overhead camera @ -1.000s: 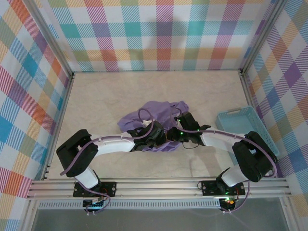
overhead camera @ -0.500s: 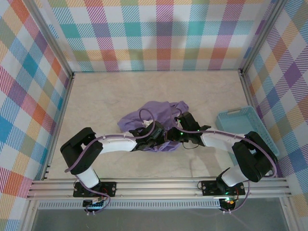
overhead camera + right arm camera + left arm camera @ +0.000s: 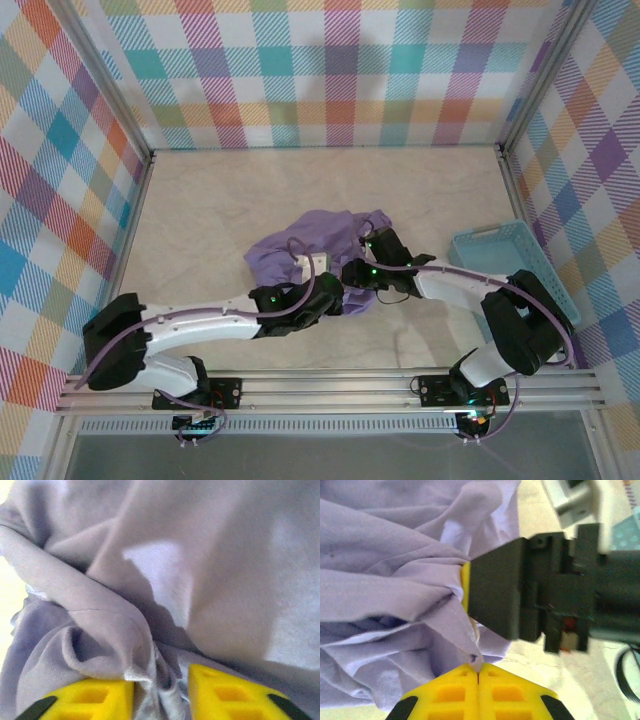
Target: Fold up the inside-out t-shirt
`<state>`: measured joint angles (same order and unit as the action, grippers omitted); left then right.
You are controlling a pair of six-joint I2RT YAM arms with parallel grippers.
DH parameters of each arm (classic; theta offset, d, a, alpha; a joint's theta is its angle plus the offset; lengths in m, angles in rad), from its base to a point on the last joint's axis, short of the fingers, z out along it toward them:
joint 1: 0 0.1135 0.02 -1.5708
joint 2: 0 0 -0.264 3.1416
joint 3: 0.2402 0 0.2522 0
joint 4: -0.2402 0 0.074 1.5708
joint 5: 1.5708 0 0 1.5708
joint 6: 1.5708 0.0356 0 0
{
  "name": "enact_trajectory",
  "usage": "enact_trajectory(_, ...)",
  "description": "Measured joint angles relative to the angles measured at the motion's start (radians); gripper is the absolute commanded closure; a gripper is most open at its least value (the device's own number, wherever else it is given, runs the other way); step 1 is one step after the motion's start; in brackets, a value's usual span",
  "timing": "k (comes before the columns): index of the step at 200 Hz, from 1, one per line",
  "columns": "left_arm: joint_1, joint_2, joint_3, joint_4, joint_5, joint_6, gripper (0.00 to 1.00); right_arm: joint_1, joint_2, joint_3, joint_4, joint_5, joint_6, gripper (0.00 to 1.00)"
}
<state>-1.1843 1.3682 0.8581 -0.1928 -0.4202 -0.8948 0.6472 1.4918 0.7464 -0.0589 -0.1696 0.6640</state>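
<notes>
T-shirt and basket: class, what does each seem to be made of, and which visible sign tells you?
T-shirt: soft thin cloth, perhaps cotton knit, matte; it bunches into loose folds and creases. Basket: probably rigid plastic, smooth light blue; straight, even moulded rim that keeps its shape.

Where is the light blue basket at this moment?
Top external view: the light blue basket sits at the right edge of the table, to the right of the crumpled t-shirt and apart from it.
</notes>
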Motion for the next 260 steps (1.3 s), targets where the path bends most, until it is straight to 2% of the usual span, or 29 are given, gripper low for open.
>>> enact_trajectory(33,-0.033,-0.082,-0.005,-0.085,-0.103,0.002,1.00,0.000,-0.031,0.009,-0.022,-0.006,-0.024,0.47)
enact_trajectory(60,-0.033,-0.182,-0.011,-0.156,-0.192,0.006,1.00,0.000,-0.149,0.007,-0.063,0.033,-0.064,0.36)
enact_trajectory(81,-0.032,-0.314,-0.020,-0.238,-0.288,0.006,1.00,-0.002,-0.221,0.012,-0.106,0.105,-0.108,0.32)
enact_trajectory(103,-0.010,-0.458,-0.021,-0.340,-0.375,0.005,1.00,-0.028,-0.212,0.027,-0.168,0.170,-0.137,0.31)
enact_trajectory(141,0.134,-0.623,-0.019,-0.551,-0.470,0.005,1.00,-0.120,-0.132,0.036,-0.240,0.212,-0.141,0.30)
enact_trajectory(190,0.352,-0.638,0.011,-0.773,-0.486,0.013,1.00,-0.149,-0.033,0.059,-0.257,0.198,-0.129,0.32)
enact_trajectory(222,0.468,-0.617,0.023,-0.807,-0.448,0.059,1.00,-0.150,0.019,0.124,-0.230,0.142,-0.143,0.42)
enact_trajectory(260,0.520,-0.588,0.022,-0.795,-0.381,0.104,1.00,-0.140,0.089,0.203,-0.188,0.060,-0.153,0.45)
